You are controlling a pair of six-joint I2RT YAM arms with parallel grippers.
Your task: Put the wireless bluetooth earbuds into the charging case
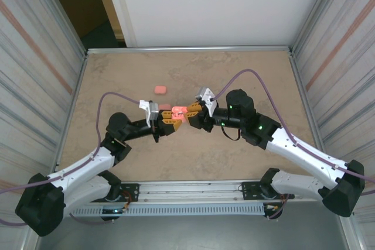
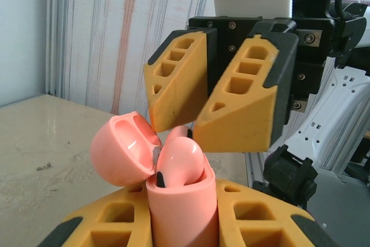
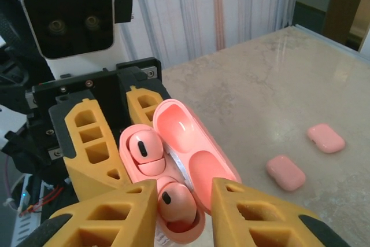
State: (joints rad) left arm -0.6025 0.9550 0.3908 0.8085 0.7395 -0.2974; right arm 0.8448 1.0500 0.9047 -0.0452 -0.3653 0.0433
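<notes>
Support comes from the left pincer [image 2: 184, 203], clamped on the open charging case [image 2: 122, 150], so the right pincer [image 3: 184, 188], jaws slightly parted, can leave an earbud [image 3: 173, 202] seated

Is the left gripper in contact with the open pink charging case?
Touching. The left wrist view shows the charging case body pressed between the two yellow fingers of the left gripper, with no gap on either side.

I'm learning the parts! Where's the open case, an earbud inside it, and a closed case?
open case [image 3: 202, 169]: right wrist view, lid's inside.
earbud [image 3: 144, 144]: right wrist view, rounded head.
closed case [image 3: 285, 172]: right wrist view, top.
</notes>
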